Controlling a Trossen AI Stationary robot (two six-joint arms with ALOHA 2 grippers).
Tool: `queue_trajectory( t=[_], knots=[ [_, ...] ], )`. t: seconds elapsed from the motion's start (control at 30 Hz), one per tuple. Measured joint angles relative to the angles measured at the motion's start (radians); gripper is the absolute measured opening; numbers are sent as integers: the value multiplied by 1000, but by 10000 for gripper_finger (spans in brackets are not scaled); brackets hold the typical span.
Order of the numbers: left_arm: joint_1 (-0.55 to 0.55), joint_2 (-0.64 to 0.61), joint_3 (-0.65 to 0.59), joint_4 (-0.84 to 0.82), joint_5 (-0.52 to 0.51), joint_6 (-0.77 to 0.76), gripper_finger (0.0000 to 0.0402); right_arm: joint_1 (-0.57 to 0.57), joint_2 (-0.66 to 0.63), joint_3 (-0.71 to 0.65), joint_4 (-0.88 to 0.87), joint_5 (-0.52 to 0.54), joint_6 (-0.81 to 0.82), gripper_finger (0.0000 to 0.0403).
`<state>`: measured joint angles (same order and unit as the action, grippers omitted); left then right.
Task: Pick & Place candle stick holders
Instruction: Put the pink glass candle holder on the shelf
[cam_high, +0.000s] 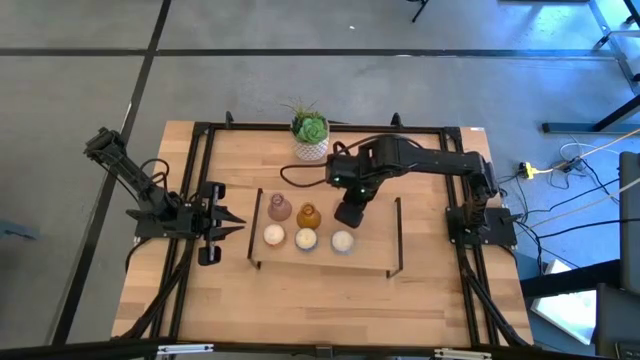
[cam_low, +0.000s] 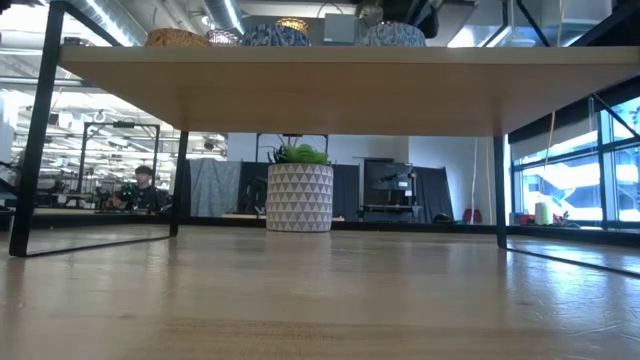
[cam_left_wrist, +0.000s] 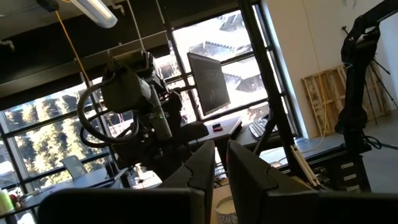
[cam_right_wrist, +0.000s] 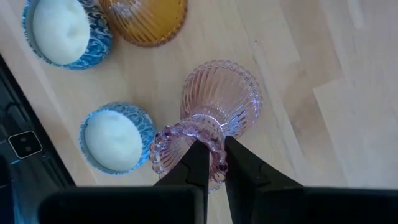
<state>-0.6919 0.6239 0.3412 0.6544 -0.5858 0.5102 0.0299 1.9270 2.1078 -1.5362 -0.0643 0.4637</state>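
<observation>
On a raised wooden board (cam_high: 370, 262) stand a dusty-pink holder (cam_high: 279, 209), an amber one (cam_high: 308, 215) and three low cream-white ones (cam_high: 273, 236), (cam_high: 306, 239), (cam_high: 342, 241). My right gripper (cam_high: 348, 214) hangs over the board's middle, pointing down. It is shut on a second pink ribbed holder (cam_right_wrist: 221, 99), which the gripper hides in the high view. In its wrist view the amber holder (cam_right_wrist: 146, 18) and two cream ones in blue cups (cam_right_wrist: 62, 31), (cam_right_wrist: 115, 137) lie beside it. My left gripper (cam_high: 236, 222) waits shut at the board's left end, touching nothing. My right gripper pinches the pink holder's beaded top rim (cam_right_wrist: 214, 144) between its two fingers, coming from above and pointing down. The holder hangs tilted below the fingers, its wider body (cam_right_wrist: 221, 99) toward the board. Whether its foot touches the board I cannot tell.
A white patterned pot with a green plant (cam_high: 310, 135) stands on the table behind the board. The board (cam_low: 320, 90) rests on thin black legs (cam_low: 35, 150) with open room beneath. A black frame (cam_high: 200, 180) rims the table. A person (cam_low: 145, 185) sits far back in the room.
</observation>
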Motion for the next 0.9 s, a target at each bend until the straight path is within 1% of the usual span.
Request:
queue_trajectory(
  t=[0.3,0.53,0.9],
  knots=[
    [0,0,0,0,0,0,36,24,0,0,4,-9,0,28],
    [0,0,0,0,1,0,36,51,12,0,66,-20,-8,28],
    [0,0,0,0,1,0,36,47,16,2,18,-17,-7,28]
  ],
)
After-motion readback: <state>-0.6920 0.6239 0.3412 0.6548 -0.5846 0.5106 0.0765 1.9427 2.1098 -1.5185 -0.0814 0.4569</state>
